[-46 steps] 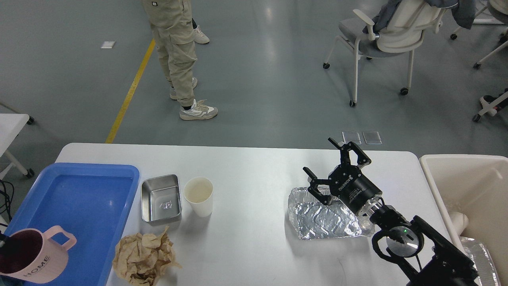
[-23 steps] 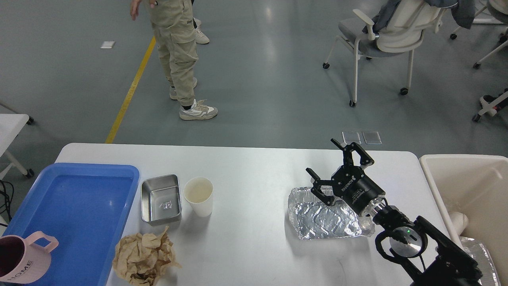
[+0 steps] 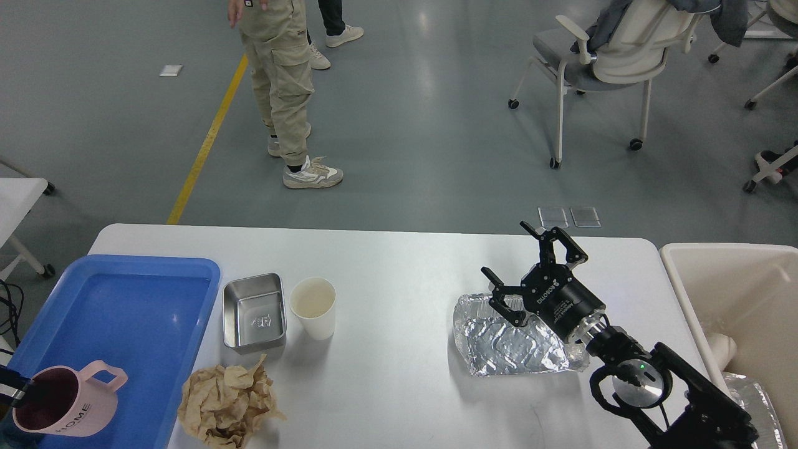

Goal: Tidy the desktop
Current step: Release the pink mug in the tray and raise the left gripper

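Observation:
The white desktop holds a crumpled foil tray, a steel tin, a paper cup and a ball of crumpled brown paper. My right gripper is open and empty, hovering over the foil tray's far edge. My left gripper shows only as a dark part at the left edge. It grips the rim of a tilted pink mug over the near corner of the blue tray.
A cream bin stands at the table's right end, with a foil piece and a white cup inside. A person stands beyond the far edge. A wheeled chair is at the back right.
The pink mug first moved left, partly out of view, and has now come back right over the blue tray. The right gripper barely shifted. The person's hands moved slightly.

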You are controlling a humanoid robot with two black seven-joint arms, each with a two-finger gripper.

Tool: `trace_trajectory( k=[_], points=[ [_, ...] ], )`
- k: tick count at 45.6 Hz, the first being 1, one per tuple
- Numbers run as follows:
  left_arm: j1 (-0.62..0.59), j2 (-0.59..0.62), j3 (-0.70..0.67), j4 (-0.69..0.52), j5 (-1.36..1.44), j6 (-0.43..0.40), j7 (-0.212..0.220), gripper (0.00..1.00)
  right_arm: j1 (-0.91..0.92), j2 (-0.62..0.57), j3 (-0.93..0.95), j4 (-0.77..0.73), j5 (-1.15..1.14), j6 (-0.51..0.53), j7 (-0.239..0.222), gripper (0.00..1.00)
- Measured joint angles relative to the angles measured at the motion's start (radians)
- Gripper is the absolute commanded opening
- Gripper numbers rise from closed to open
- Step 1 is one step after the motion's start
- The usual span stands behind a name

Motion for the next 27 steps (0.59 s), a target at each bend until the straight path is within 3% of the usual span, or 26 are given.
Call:
trace_trajectory(
  k=[20, 22, 27],
  points=[
    [0.052, -0.036, -0.002, 0.033, -0.003, 0.05, -0.003, 0.14, 0.004, 0.005, 0.0, -0.003, 0.0, 0.0, 0.0, 1.0],
    [0.054, -0.038, -0.002, 0.034, -0.004, 0.051, -0.004, 0.22, 0.004, 0.006, 0.0, -0.005, 0.0, 0.0, 0.0, 1.0],
    [0.055, -0.04, -0.002, 0.037, -0.009, 0.052, -0.013, 0.58, 0.005, 0.007, 0.0, -0.007, 0.0, 0.0, 0.0, 1.0]
  ],
)
